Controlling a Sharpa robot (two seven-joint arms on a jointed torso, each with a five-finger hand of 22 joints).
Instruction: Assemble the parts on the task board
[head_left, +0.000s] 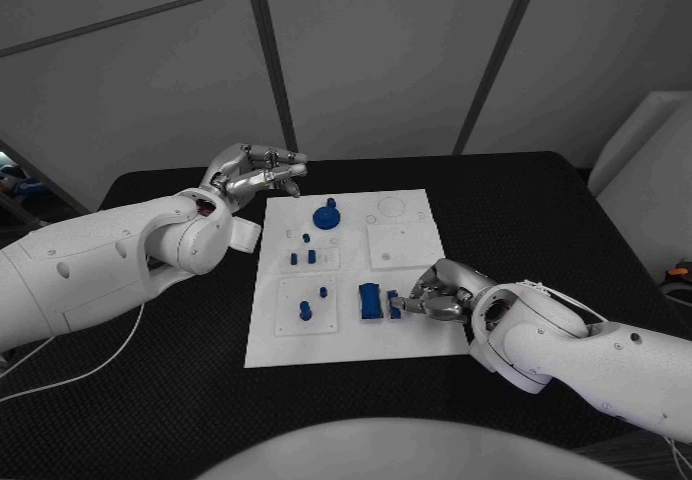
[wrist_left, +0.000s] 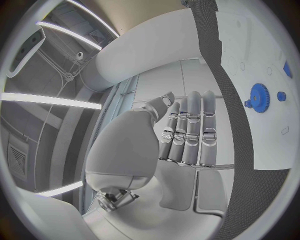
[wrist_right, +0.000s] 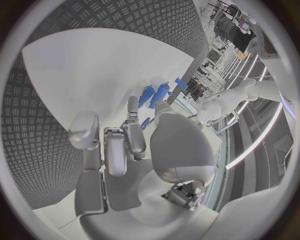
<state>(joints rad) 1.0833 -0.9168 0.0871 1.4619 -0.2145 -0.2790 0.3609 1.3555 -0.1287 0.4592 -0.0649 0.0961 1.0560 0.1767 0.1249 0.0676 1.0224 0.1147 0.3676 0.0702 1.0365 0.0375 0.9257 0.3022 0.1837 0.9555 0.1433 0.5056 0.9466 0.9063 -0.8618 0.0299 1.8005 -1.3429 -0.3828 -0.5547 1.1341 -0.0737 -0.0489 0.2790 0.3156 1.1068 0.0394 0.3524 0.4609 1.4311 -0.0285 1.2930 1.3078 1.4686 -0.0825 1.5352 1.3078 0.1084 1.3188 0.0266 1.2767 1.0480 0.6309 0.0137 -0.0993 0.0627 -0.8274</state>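
I'm looking down on a black table (head_left: 173, 420) with a fine textured surface. Beyond its far edge stands a pale grey panelled wall (head_left: 389, 70), divided by dark strips (head_left: 274, 70). Long ceiling light bars (wrist_left: 50, 100) glow overhead.

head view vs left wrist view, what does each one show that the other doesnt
Head view alone: the right hand at the blue block parts near the front of the task board, plus small blue pegs mid-board. Left wrist view alone: the inner side of the left hand, fingers straight and together, holding nothing. Both share the left hand, raised off the board's far left corner, the white board, and the blue gear.
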